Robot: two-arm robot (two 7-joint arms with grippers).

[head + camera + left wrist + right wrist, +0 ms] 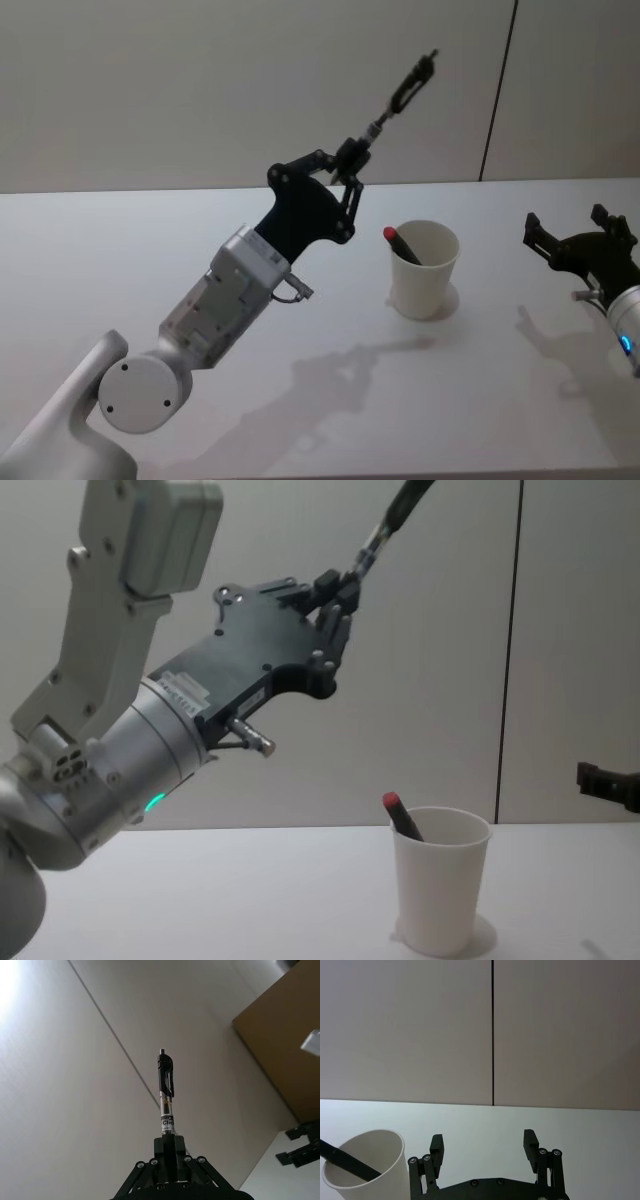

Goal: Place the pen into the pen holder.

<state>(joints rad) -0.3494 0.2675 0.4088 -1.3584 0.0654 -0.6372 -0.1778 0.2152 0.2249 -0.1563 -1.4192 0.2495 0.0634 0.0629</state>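
Your left arm (210,310) is silver-grey, with a round white joint cap (138,393) marked by small dark screw holes. A green light (152,802) glows at its wrist. Your left gripper (352,158) is a matt black linkage dotted with silver screws. Your right gripper (566,228) is black too, and its silver wrist shows a blue light (626,344).

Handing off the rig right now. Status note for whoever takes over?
Left pincer: shut on the black pen, held high to the left of the cup, with the pen pointing up and away.
Right pincer: open, empty, low to the right of the cup.
Cup: upright on the table, with a red-tipped pen leaning inside.
Done: black pen grasped and in the air.
Left: probably bring it over the cup, tip it down and release.
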